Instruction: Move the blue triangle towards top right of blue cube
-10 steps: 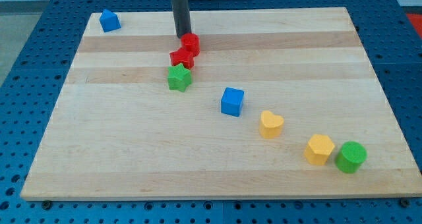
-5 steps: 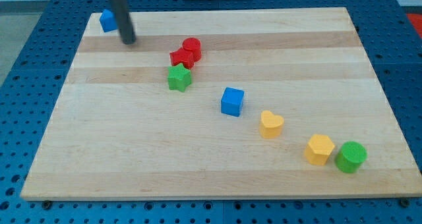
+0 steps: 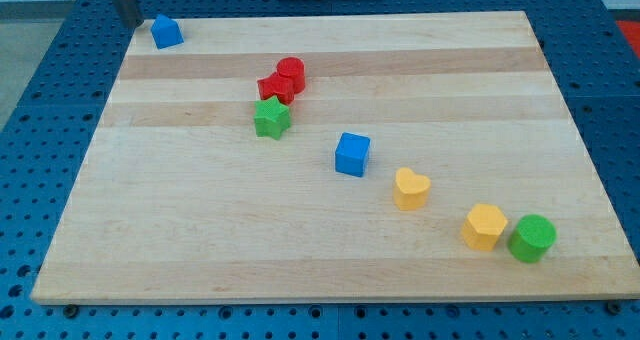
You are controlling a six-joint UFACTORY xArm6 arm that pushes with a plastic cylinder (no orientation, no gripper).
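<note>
Tool tip [image 3: 133, 22] moved left beside blue triangle [image 3: 166, 31].

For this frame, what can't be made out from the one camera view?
- My tip: the dark rod is blurred and cut off by the view's top edge; contact with the blue triangle block can't be judged.
- Red block pair: they overlap, so their shapes and the seam are unclear.

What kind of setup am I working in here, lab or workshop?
Likely a robotics lab bench: a wooden board with small coloured blocks sits on a blue perforated table, and my tip is left of the blue triangle.
</note>
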